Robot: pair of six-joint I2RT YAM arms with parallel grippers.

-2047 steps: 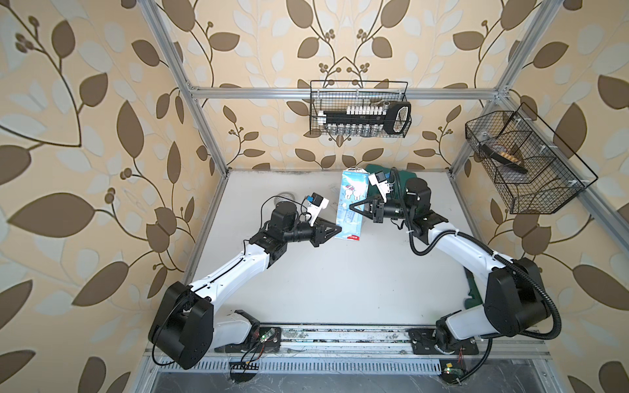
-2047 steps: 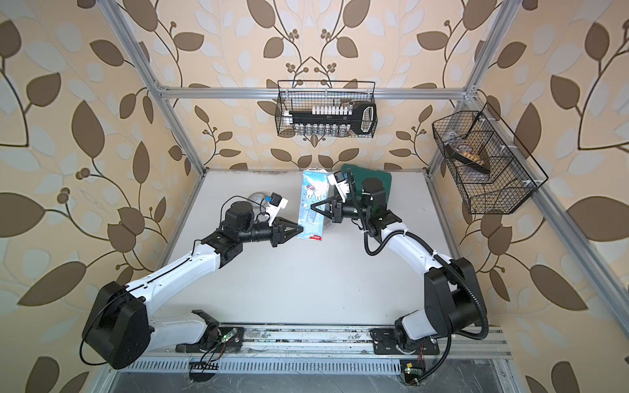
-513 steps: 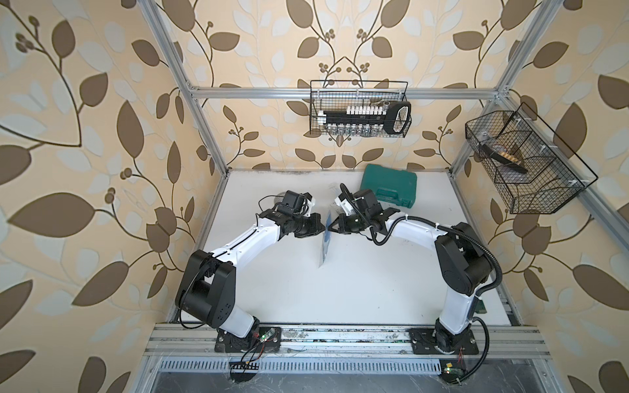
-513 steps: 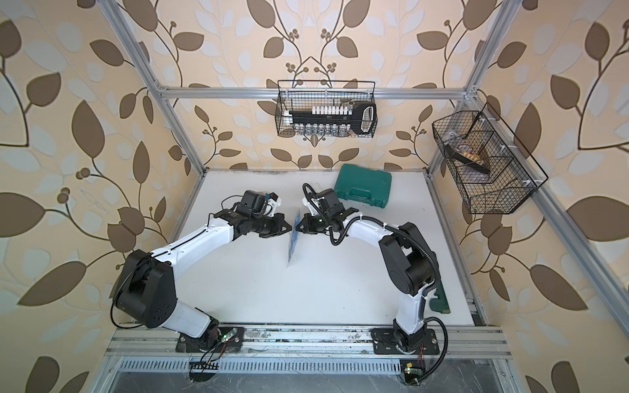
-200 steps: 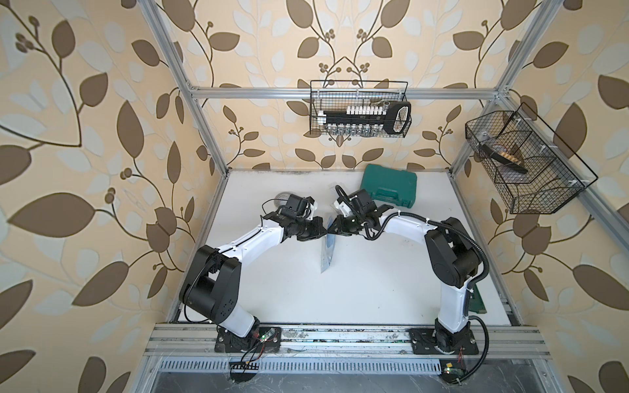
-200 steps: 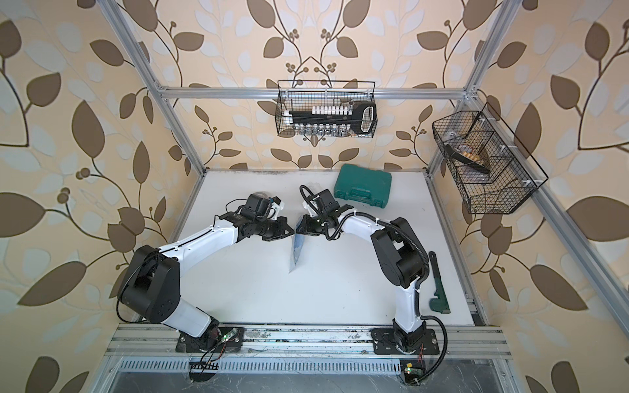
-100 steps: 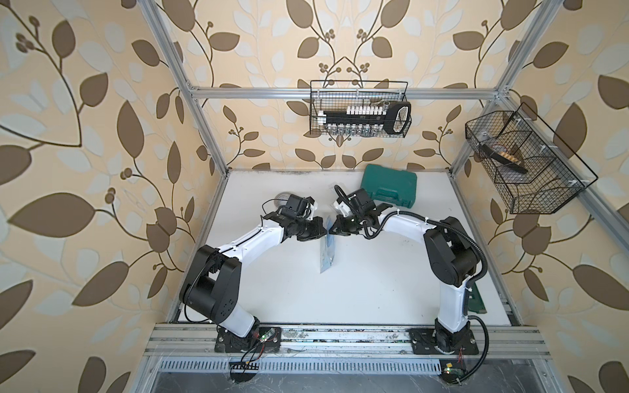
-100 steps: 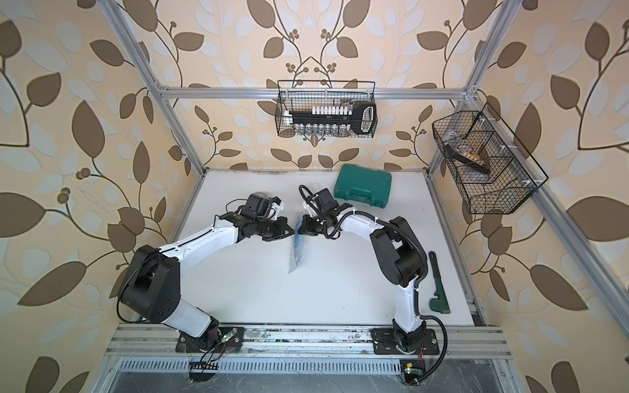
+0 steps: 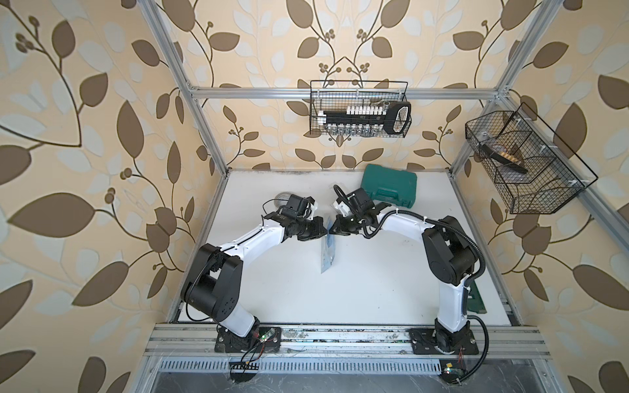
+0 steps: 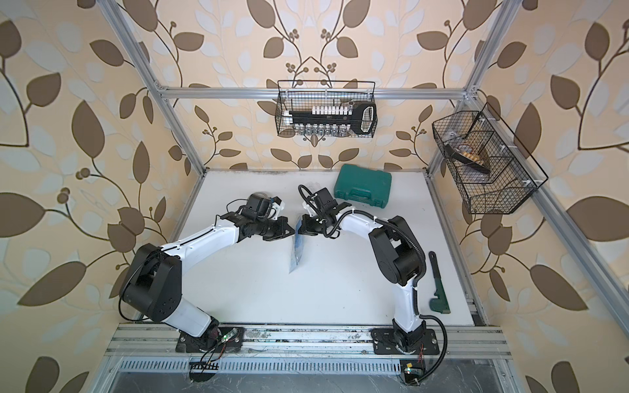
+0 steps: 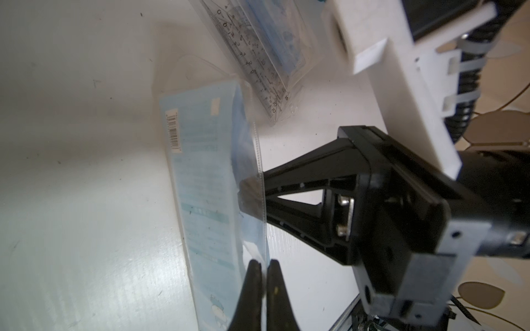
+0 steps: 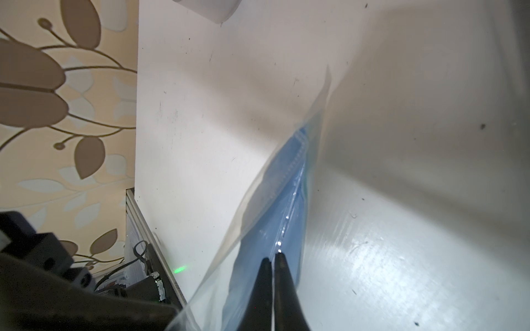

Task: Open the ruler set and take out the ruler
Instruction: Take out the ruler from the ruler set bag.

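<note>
While the left gripper (image 11: 264, 266) and the right gripper (image 11: 249, 197) are each pinched tight on the top edge of the clear plastic ruler-set pouch (image 9: 327, 252), which hangs edge-on between them over the white table (image 9: 374, 279), the likeliest failure is the slick film sliding out of one pinch as the arms pull apart. If either pair of jaws has caught both layers, the seal may hold or tear unevenly. Once it gives, the contents of the pouch could spill.

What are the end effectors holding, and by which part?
Both hold the ruler set pouch: left end effector and right end effector each pinch the clear edge at its raised end.
</note>
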